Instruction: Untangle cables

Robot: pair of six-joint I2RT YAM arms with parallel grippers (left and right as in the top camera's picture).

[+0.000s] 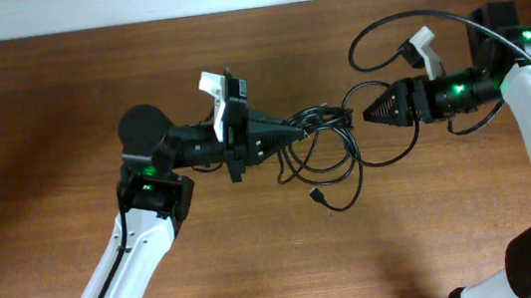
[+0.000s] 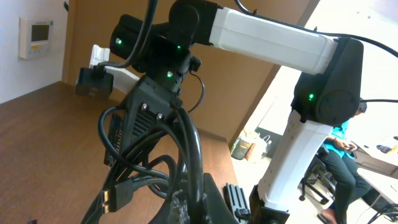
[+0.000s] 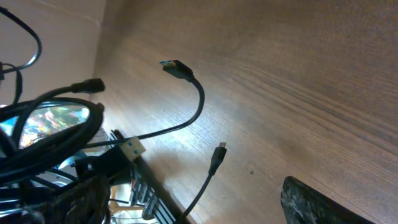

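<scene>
The left gripper [image 1: 296, 131] is clenched on the cables [image 1: 325, 116], a bundle of thin black cords that is held up in the air above the middle of the brown wooden table [image 1: 61, 112]. From the grip the cords spread right and downward in several overlapping loops, and 1 loose end with a small plug [image 1: 318, 195] hangs in the air below the loops. In the left wrist view the cords rise out of the pinch as thick black arcs, with 1 flat metal-tipped connector [image 2: 112, 198] hanging at the lower left. The right gripper [image 1: 366, 113] points left at the bundle, its tip just beside the cords; in the right wrist view its fingers [image 3: 323, 199] stand wide apart with bare table between them, so it is released and grasps nothing. That view also shows 3 plug ends clear of the bundle: 1 with a blue insert [image 3: 176, 66], 1 silver flat plug [image 3: 132, 147] and 1 small dark plug [image 3: 221, 147]. A wall panel [image 2: 32, 37] carries a small display, its writing too small to read.
</scene>
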